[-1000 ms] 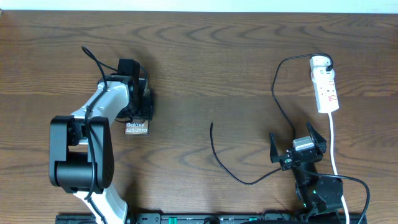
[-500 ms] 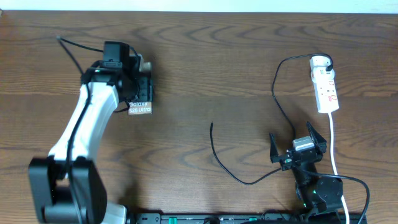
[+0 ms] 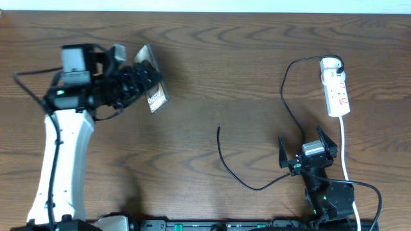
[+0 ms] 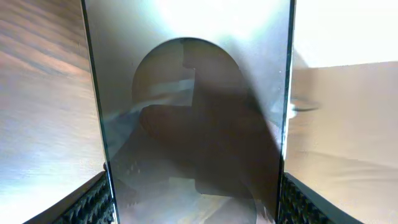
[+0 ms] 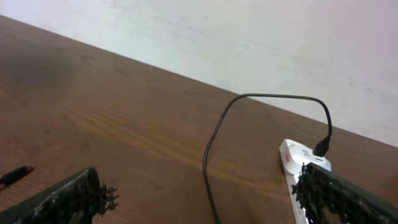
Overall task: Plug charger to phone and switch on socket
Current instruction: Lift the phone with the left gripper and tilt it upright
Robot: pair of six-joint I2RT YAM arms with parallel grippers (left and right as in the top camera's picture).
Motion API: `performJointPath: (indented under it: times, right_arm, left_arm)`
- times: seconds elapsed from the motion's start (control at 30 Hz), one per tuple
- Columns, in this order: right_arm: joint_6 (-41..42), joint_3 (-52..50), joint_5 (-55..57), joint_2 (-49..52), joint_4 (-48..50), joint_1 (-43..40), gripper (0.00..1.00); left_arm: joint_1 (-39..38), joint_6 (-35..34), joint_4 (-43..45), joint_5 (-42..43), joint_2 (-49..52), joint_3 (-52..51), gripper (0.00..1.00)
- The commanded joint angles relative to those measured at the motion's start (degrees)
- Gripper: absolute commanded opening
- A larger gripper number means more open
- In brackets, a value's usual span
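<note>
Overhead: the left gripper (image 3: 142,82) pinches the phone (image 3: 153,93) at far left, tilted above the table (image 3: 212,64); the right gripper (image 3: 307,151) stands spread and empty at near right; the charger (image 3: 220,151) lies loose between them, running up to the socket (image 3: 336,90). Left wrist: the phone's glassy face fills the view, clamped between both fingers (image 4: 93,202). Right wrist: jaws wide apart; the charger's end lies at the left edge, the socket ahead.
</note>
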Motion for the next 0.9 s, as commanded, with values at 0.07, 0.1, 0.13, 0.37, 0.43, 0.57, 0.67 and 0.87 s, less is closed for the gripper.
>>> performJointPath:
  times: [0.07,0.1,0.13,0.37,0.43,0.57,0.67,0.87]
  right_arm:
    - [0.7,-0.1,0.3,-0.4,-0.2,-0.5,0.99]
    - [0.7,-0.1,0.3,-0.4,-0.2,-0.5,0.99]
    - [0.7,-0.1,0.3,-0.4,-0.2,-0.5,0.99]
    - [0.7,-0.1,0.3,-0.4,-0.2,-0.5,0.99]
    - [0.7,-0.1,0.3,-0.4,-0.2,-0.5,0.99]
    - [0.7,-0.1,0.3,-0.4,-0.2,-0.5,0.99]
    - [0.7,-0.1,0.3,-0.4,-0.2,-0.5,0.99]
    - [0.7,-0.1,0.3,-0.4,-0.2,-0.5,0.99]
  left_arm:
    - [6.9,-14.3,0.3,21.9,-1.4,1.8,0.07]
    - [7.9,-16.2,0.3,22.4,-1.4,1.8,0.07]
    - [8.6,-18.1,0.3,22.6,-1.4,1.8,0.07]
    - [10.2,-33.7,0.3,23.2,-1.4,1.8,0.07]
    - [10.2,-39.5,0.3,23.2,-1.4,1.8,0.07]
    - [10.2,-45.4,0.3,23.2,-1.4,1.8,0.07]
    - [10.2,-47.7,0.3,23.2,-1.4,1.8,0.07]
    - [10.2,-48.3,0.3,23.0,-1.4,1.8,0.07]
